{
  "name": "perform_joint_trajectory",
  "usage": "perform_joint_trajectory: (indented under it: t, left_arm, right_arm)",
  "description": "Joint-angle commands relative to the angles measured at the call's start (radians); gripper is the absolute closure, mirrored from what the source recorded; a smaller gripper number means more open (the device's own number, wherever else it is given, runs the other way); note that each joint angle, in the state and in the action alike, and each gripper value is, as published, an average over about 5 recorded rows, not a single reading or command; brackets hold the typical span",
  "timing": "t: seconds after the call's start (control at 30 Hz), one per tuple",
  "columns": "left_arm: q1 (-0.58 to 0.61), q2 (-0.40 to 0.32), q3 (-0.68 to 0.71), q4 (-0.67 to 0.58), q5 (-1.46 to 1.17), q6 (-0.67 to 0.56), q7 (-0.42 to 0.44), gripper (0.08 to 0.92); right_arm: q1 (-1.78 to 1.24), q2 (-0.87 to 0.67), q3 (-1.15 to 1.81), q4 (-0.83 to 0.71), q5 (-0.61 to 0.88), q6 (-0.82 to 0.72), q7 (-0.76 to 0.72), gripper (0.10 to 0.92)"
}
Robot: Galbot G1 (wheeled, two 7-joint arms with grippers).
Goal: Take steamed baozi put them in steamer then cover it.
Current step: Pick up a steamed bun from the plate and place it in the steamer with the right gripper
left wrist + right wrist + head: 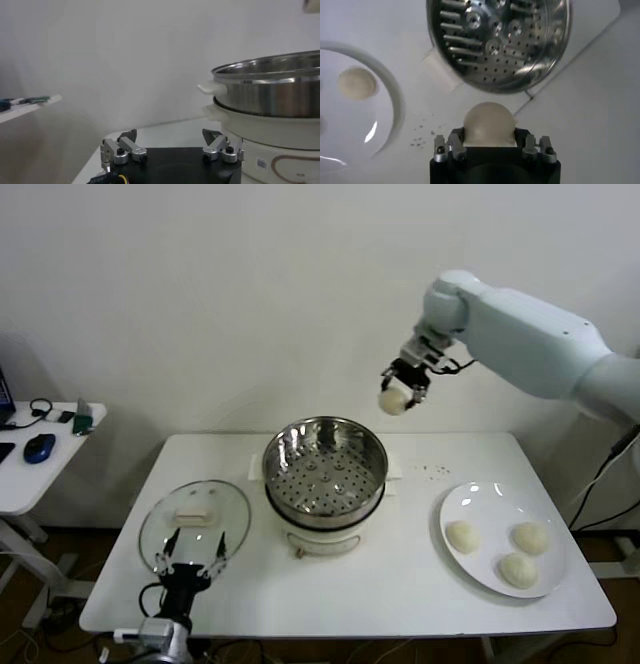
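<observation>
My right gripper (pixel 398 396) is shut on a cream-white baozi (pixel 393 401) and holds it high above the table, behind and to the right of the steamer (pixel 324 471). In the right wrist view the baozi (pixel 488 123) sits between the fingers, with the steamer's perforated floor (pixel 500 40) beyond it. Three more baozi (pixel 462 535) (pixel 530 536) (pixel 519 569) lie on the white plate (pixel 480 500) at the right. My left gripper (pixel 191 558) is open and empty, low at the table's front left, by the glass lid (pixel 195 519).
The steamer's steel wall and cream base show close in the left wrist view (pixel 270 95). A small side table (pixel 40 454) with a mouse and cables stands at the far left. A few dark specks (pixel 432 470) lie on the table behind the plate.
</observation>
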Motion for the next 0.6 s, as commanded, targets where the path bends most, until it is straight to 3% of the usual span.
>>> perform_joint_trajectory:
  t: [0.03,0.6]
  left_arm:
    - [0.01,0.017,-0.001,-0.024,-0.03,0.012,0.011,0.177]
    - [0.03,0.039,-0.023,-0.056,-0.029,0.017,0.009,0.177]
  right_arm:
    - [0.003,0.226,-0.039,-0.009,-0.017,0.106,0.003,0.372]
    - [-0.278,0.37,0.132,-0.227,-0.521,0.304,0.101,0.372]
